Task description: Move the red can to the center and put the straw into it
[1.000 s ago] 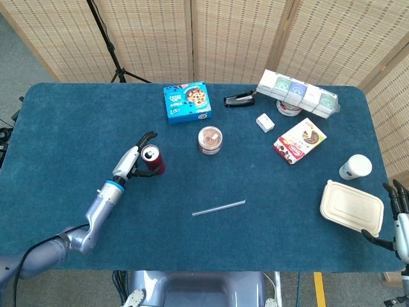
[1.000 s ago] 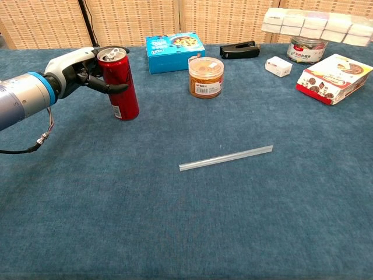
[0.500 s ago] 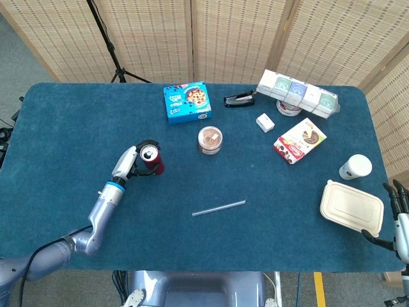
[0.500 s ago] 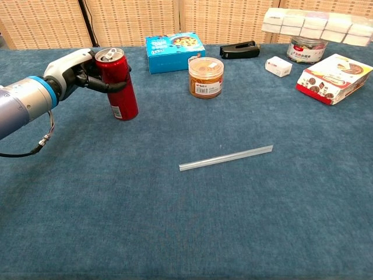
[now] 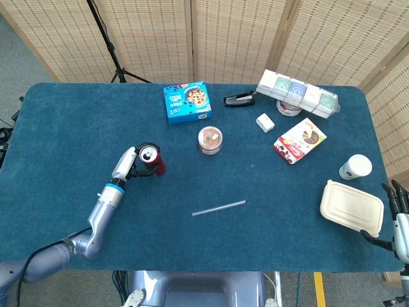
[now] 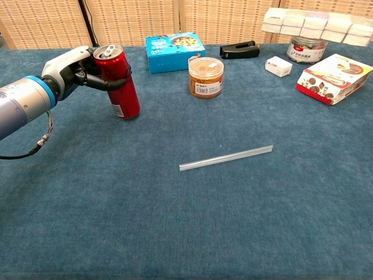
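Can (image 6: 119,81) in my left hand (image 6: 76,67), upright.
I grip its upper wall; thin, slick metal, likely dents, so I squeeze lightly.

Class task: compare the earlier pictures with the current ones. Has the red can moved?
Yes, slightly. The red can now tilts, its top toward the left hand; against the blue box its position barely changed.

The left hand (image 6: 76,67) has closed its fingers around the red can (image 6: 119,81); the can now leans a little, its top toward the hand
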